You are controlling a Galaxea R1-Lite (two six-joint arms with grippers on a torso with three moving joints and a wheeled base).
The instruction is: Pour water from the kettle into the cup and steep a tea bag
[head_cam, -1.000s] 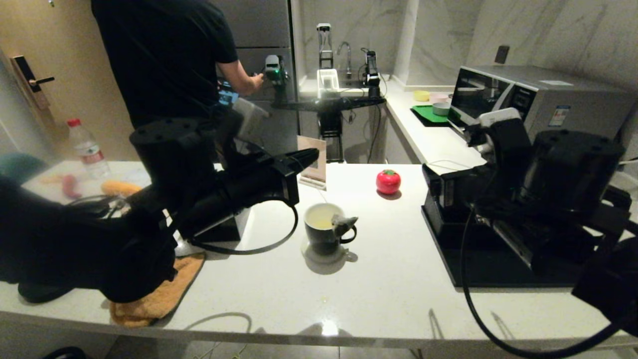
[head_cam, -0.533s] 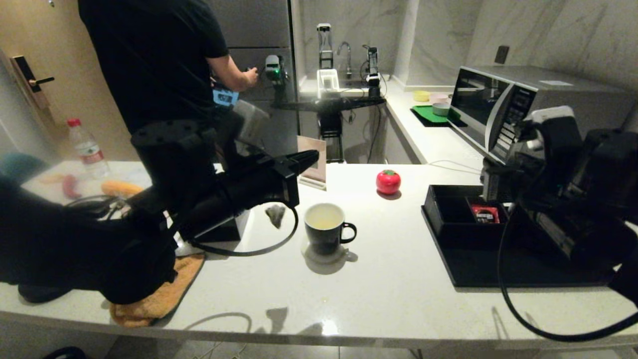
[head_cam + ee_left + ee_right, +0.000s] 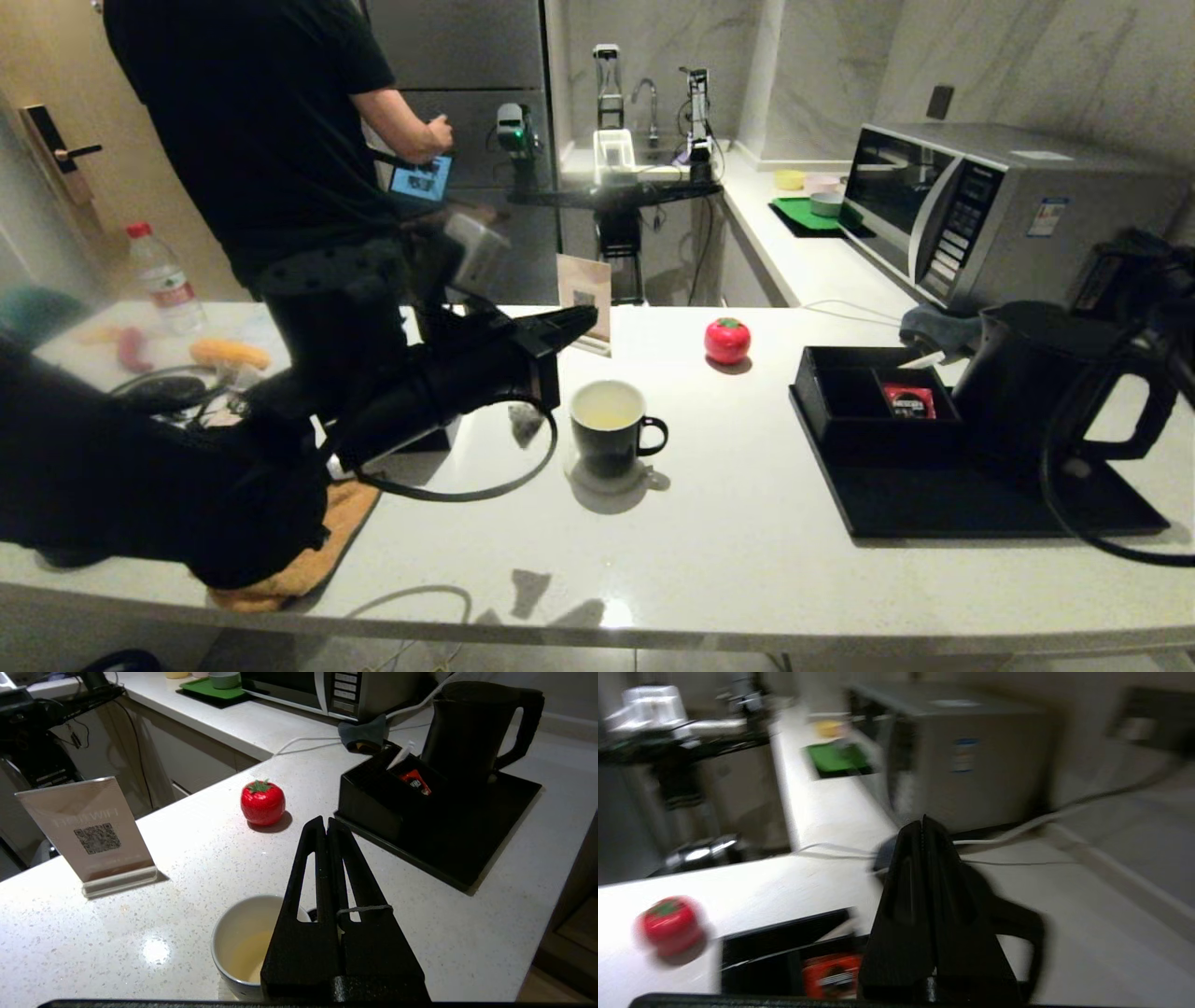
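Tea bag (image 3: pixel 526 425) hangs beside the cup (image 3: pixel 609 427).

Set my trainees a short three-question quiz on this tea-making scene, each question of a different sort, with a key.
1. True or false: the tea bag sits inside the cup.
2. The kettle stands on: A) the black tray; B) an orange cloth; C) a microwave.
3. Fill in: the fingers of the left end effector are ____ (open or shut).

Key
1. False: it hangs beside the cup, on the robot's left of it, below the left end effector.
2. A.
3. Shut. The right end effector is also shut and sits off near the kettle.
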